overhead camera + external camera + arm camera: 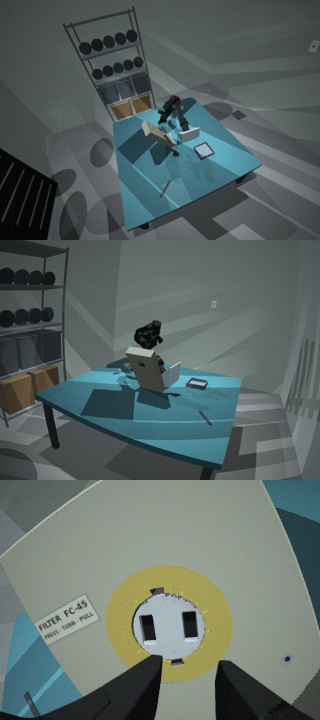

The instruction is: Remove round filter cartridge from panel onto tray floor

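The round light grey filter cartridge sits in the opening of the tilted beige service panel, inside a yellow ring. Its two dark slots stand side by side and nearly upright in the wrist view. Notches show at the top and bottom of the opening. My gripper is partly open and empty, its fingers apart in front of the panel; in the wrist view the tips overlap the ring's lower edge. In the exterior view the panel hides the cartridge. The grey tray holds nothing.
A pale upright board stands between the panel and the tray, by the arm's base. A thin dark bar lies on the teal table. Small items lie behind the panel in the exterior view.
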Tool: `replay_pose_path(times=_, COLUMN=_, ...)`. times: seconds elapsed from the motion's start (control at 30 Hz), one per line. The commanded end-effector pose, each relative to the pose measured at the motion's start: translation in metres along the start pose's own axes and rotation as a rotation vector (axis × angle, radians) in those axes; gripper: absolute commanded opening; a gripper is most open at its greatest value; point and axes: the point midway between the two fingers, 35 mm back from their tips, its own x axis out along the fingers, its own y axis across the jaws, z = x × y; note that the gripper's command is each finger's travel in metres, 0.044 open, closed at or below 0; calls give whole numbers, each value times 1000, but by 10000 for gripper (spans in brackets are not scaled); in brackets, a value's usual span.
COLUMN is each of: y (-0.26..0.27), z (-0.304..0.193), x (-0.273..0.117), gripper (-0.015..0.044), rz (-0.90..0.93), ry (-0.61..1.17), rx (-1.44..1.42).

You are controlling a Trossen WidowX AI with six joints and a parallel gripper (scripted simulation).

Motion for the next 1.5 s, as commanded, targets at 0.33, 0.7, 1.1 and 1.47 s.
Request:
replay_pose_path(times=0.33, y=16, z=-16, x=8, gripper=101, rz=-43, ry=-27, rx=-191)
replay_pose_path(times=0.7, y=17, z=-16, x=25, gripper=101, rz=-42, ry=-22, rx=-190)
replay_pose_path(times=1.1, y=16, z=-15, x=44, gripper=101, rz=-42, ry=-23, rx=-189)
replay_pose_path(times=1.47, y=13, z=-13, x=61, gripper=101, rz=-43, ry=-30, rx=-190)
